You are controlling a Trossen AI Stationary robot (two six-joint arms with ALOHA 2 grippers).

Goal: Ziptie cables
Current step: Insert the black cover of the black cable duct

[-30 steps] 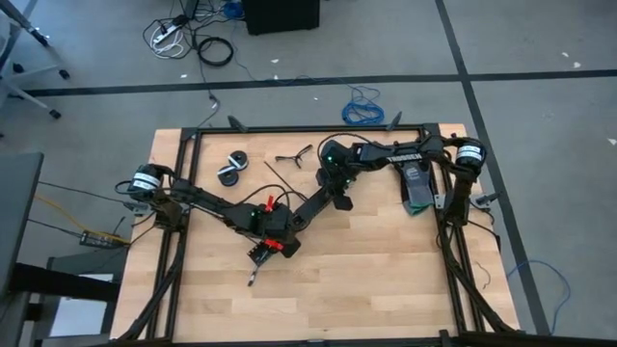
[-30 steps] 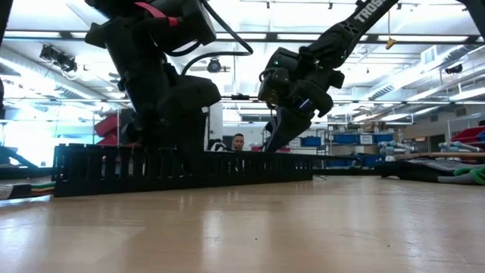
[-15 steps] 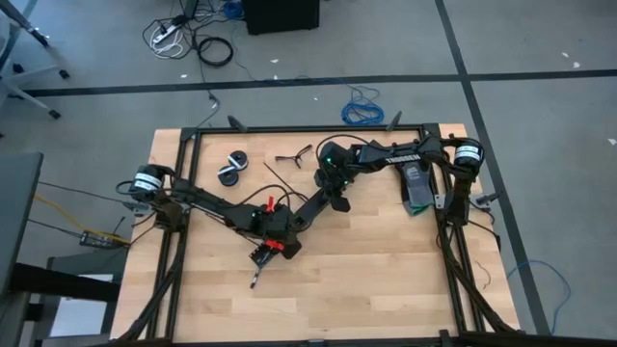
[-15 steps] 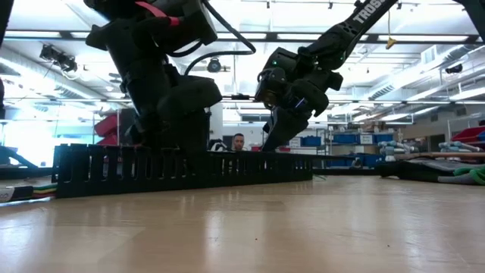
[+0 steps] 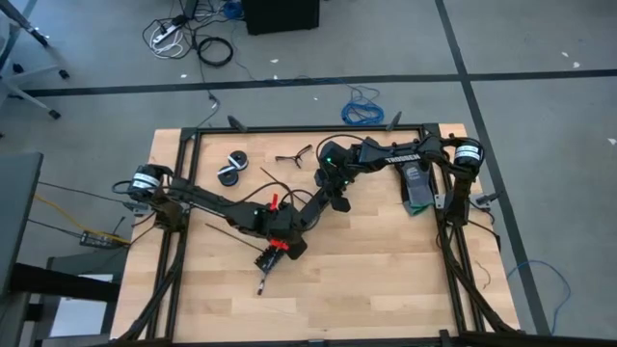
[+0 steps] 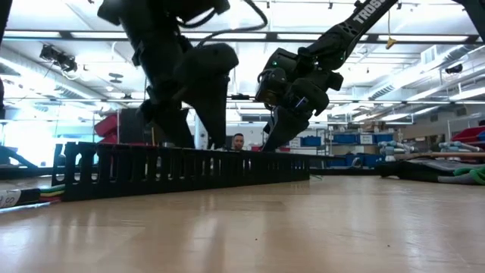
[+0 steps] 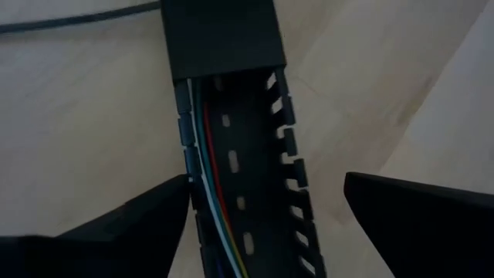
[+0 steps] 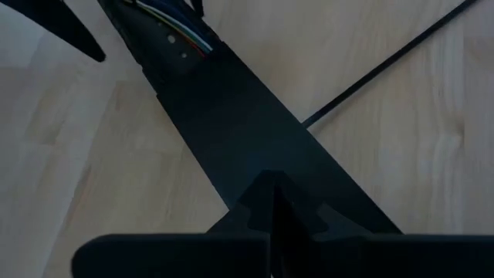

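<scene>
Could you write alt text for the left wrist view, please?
The left pincer stands open, one finger on each side of a black slotted cable duct lying on the wooden table. Thin coloured wires run along the inside of the duct, and a solid black cover closes its far part.

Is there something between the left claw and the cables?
Yes. The cables lie inside a slotted black duct, whose walls stand between them and the left claw, open astride it. Further along, a black cover hides them.
</scene>
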